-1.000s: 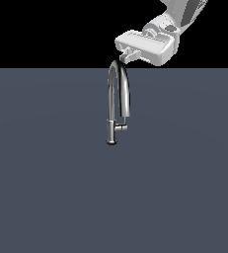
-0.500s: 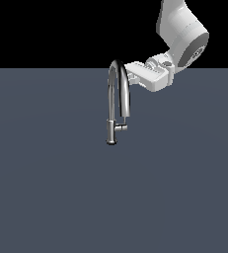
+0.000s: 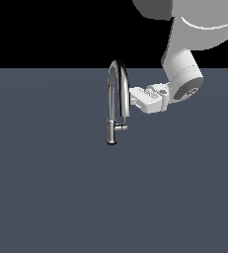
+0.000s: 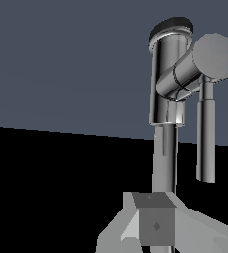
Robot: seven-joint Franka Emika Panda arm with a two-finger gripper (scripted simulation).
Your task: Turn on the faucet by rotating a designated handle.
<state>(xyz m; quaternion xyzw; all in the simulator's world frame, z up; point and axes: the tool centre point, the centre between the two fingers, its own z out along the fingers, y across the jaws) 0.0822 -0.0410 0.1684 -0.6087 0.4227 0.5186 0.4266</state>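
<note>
The faucet point(image 3: 116, 99) was seen standing upright on the dark grey-blue surface point(image 3: 51, 188), its chrome gooseneck rising from a short cylindrical base and arching over at the top. The handle point(image 3: 121, 127), a stubby chrome cylinder, was shown projecting sideways from the lower stem toward the exterior view's right, below the level of the gripper and a little to its side. The gripper point(image 3: 133, 95) was held level with the lower half of the spout, just beside the descending end of the arch on the exterior view's right. Whether it touched the spout could not be told from that view. The white arm point(image 3: 184, 74) was seen reaching down to it from the upper corner of the exterior view's right.

In the wrist view the faucet point(image 4: 166, 99) was seen close in front of the camera, with the handle point(image 4: 194, 66) pointing toward the lens so that its flat round end was shown. The grey fingertips point(image 4: 155, 222) were seen in front of the slim stem, partly covering it. Whether the fingers were spread or pressed together could not be told, since the gap between them was hidden in the one view and too small to read in the other. Nothing was seen pinched on the handle itself.
</note>
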